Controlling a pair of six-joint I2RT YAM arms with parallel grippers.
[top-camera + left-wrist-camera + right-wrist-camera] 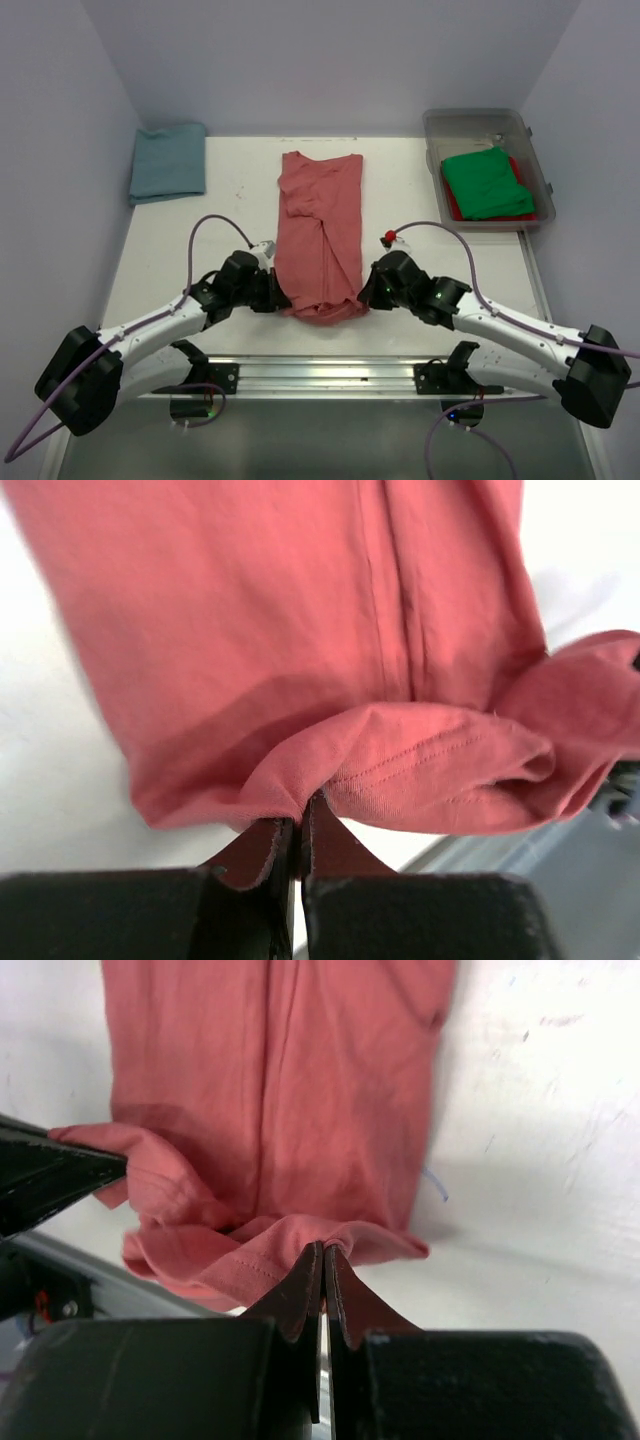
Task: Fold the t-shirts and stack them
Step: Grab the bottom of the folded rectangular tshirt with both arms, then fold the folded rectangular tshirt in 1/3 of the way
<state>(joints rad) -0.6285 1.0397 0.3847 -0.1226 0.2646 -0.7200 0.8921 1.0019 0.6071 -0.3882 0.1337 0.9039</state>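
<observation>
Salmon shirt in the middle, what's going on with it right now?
The left gripper and right gripper are each shut on the near hem of the salmon-red t-shirt, which lies in a long strip on the table. The teal-blue t-shirt sits folded at far left; the green t-shirt lies over a red t-shirt in the clear bin.

A salmon-red soft cloth t-shirt (320, 225) lies lengthwise down the middle of the white table (225, 205), its sides turned in to make 1 narrow, wrinkled panel. Its near hem curls up off the table, pinched at its 2 corners by the left gripper (281, 297) and the right gripper (362, 294). A dusty teal-blue folded shirt (168, 160) sits flat at the table's far-left corner. At the table's far-right edge, a bright green folded shirt (486, 182) rests on a red shirt (451, 206).
</observation>
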